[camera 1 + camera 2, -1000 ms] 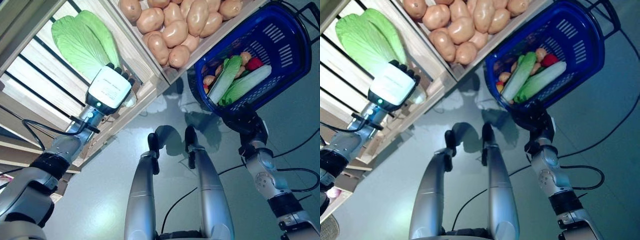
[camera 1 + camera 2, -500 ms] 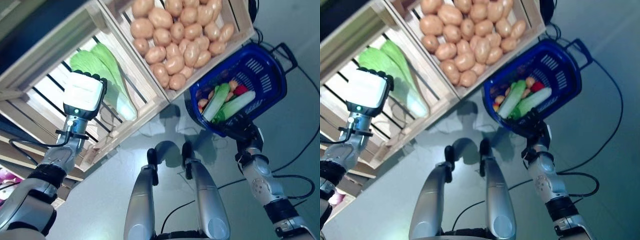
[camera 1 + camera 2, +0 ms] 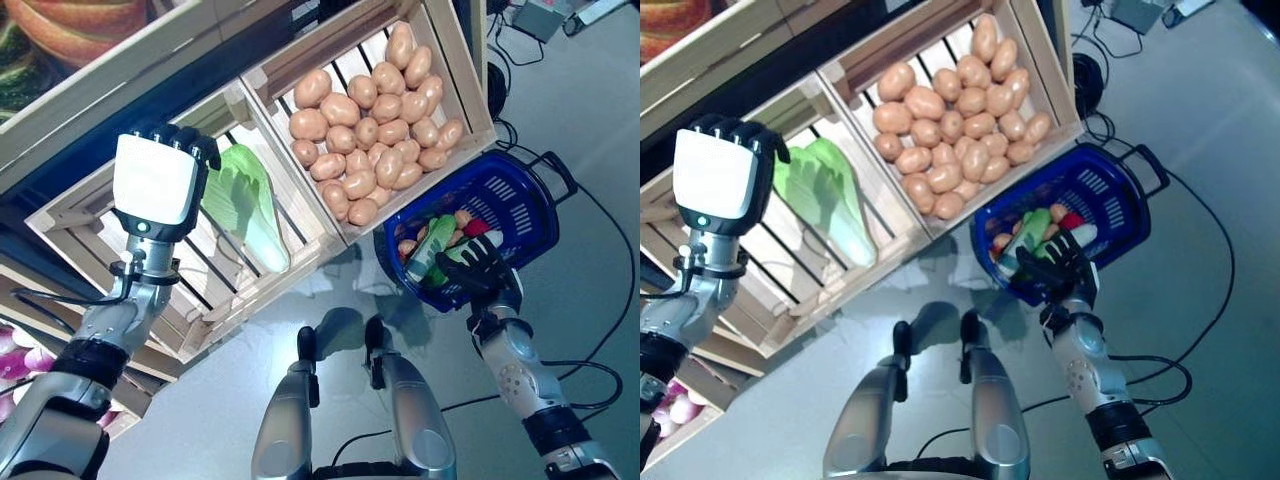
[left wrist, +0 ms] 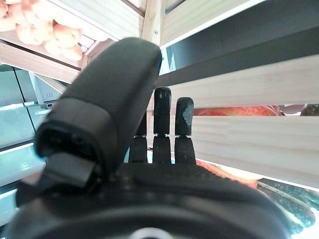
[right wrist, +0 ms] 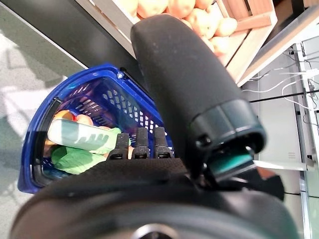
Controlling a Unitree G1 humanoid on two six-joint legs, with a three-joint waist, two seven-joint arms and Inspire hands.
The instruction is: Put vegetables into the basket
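Observation:
A pale green cabbage (image 3: pixel 245 200) lies in the left wooden crate (image 3: pixel 80 215). My left hand (image 3: pixel 155 180) is raised just left of it, apart from it, nearly closed, with bent fingers (image 4: pixel 164 114) and nothing in it. The blue basket (image 3: pixel 522 200) stands on the floor at the right and holds long green-and-white vegetables (image 3: pixel 432 245) plus small red and orange ones. My right hand (image 3: pixel 480 272) is at the basket's near rim, open, its fingers (image 5: pixel 137 144) spread over the vegetables (image 5: pixel 79 137).
A second crate full of potatoes (image 3: pixel 375 130) stands between the cabbage crate and the basket. Pumpkins (image 3: pixel 60 25) sit on the shelf above, purple produce (image 3: pixel 12 372) on a low shelf at the left. Cables (image 3: pixel 600 210) run over the floor past the basket.
The camera has pulled back, so more of the shelves shows. My left hand has left the cabbage's lower end and risen beside it. My right hand's fingers now show over the basket's near rim.

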